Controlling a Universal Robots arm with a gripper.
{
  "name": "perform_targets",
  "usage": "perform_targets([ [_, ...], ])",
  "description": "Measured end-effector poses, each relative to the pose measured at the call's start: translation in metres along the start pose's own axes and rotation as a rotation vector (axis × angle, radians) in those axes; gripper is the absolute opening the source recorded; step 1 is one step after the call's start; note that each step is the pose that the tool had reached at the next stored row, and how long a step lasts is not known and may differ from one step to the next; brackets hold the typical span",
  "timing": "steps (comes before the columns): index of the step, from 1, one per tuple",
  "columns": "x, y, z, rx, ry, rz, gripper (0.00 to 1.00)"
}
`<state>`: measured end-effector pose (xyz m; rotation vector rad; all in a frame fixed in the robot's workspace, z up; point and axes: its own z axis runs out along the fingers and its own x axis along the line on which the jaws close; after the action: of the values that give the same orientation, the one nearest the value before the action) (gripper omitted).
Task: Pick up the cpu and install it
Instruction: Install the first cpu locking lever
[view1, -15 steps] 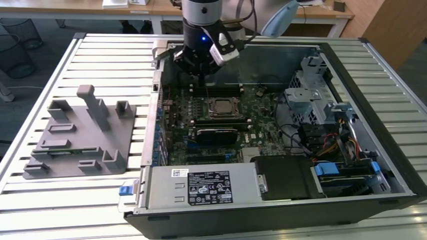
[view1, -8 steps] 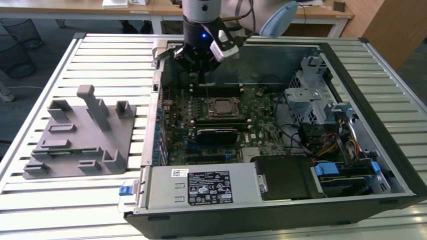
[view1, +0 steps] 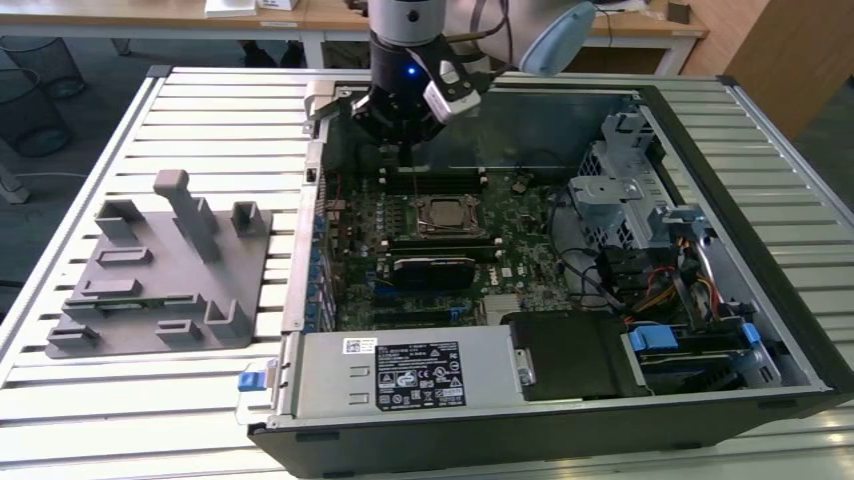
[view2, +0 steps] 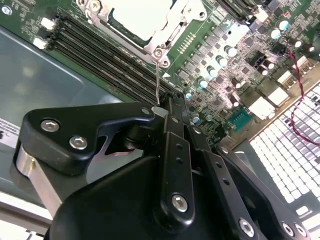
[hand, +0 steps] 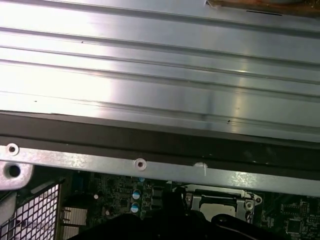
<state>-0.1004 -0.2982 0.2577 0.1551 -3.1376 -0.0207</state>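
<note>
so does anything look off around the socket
Nothing damaged or spilled. The cpu looks seated flat in the socket frame; only the thin wire lever stands up from the frame's corner, toward the gripper.

The tabletop (view1: 134, 390) is shiny ribbed metal. The holder tray (view1: 160, 270) is dull grey plastic. The hand (view2: 169, 100) is smooth and black, with shiny metal screws (view2: 180, 202). The cpu (view2: 132, 17) has a pale, dull metal top.
</note>
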Motion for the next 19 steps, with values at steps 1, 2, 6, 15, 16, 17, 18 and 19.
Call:
perform_targets([
  [1,-0.0012,-0.0001,0.0001,0.0000,0.0000,0.000,0.11],
  [2,-0.0025,-0.0002,0.0002,0.0000,0.0000,0.000,0.11],
  [6,-0.0065,-0.0006,0.0006,-0.0001,-0.0001,0.000,0.11],
  [15,-0.0115,-0.0011,0.0008,0.0002,0.0000,0.000,0.11],
  [16,-0.0115,-0.0011,0.0008,0.0002,0.0001,0.000,0.11],
  [17,-0.0116,-0.0012,0.0009,0.0003,0.0001,0.000,0.11],
  [18,-0.0116,-0.0013,0.0010,0.0002,0.0000,0.000,0.11],
  [19,-0.0115,-0.0015,0.0012,0.0002,0.0000,0.000,0.11],
])
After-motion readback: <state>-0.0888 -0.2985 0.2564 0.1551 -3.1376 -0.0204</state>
